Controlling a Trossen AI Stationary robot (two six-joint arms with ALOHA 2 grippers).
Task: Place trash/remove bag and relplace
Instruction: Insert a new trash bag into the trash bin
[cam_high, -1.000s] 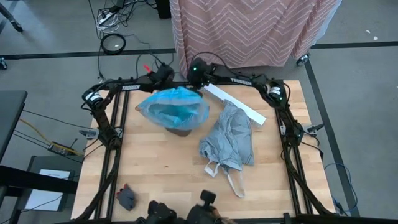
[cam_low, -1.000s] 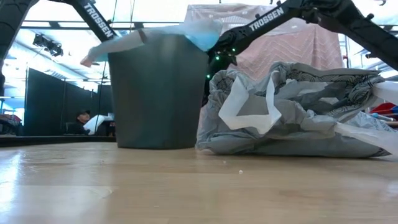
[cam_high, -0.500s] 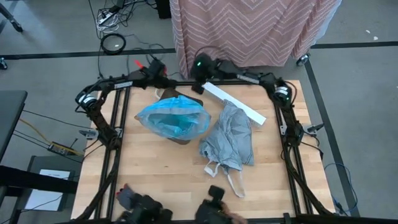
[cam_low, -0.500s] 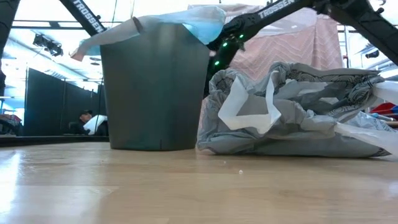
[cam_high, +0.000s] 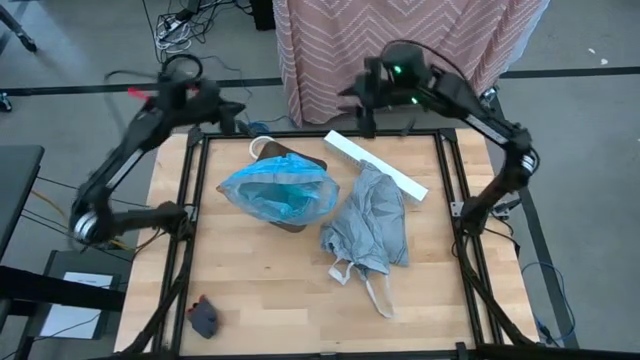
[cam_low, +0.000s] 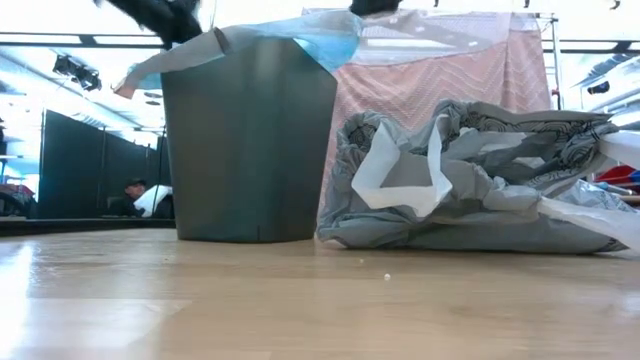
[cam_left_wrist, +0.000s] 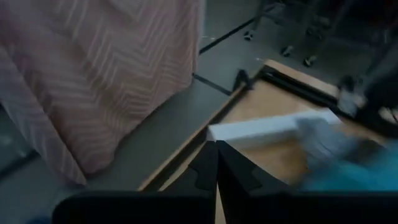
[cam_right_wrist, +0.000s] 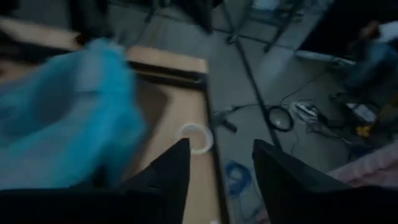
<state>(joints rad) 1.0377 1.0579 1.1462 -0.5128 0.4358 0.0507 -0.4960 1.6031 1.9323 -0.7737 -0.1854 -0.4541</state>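
Tabletop's far edge: left tool (cam_left_wrist: 216, 180) together, right tool (cam_right_wrist: 214, 171) apart, both newly lifted.

The table (cam_high: 260, 280) is pale butcher-block wood, its planks smooth with a soft sheen (in the low view it catches the ceiling light). On it, nearer the far edge, the bin (cam_low: 250, 150) looks like matt dark grey plastic, lined with a thin turquoise-blue bag (cam_high: 278, 190) of translucent, crinkly film. Beside it the grey bag (cam_high: 370, 220) lies crumpled, thin plastic with a dull gloss and white loop handles. The long white box (cam_high: 375, 164) near the far edge looks smooth and matt. Beyond the table hangs a pink cloth (cam_high: 400, 45), woven with a chevron pattern.
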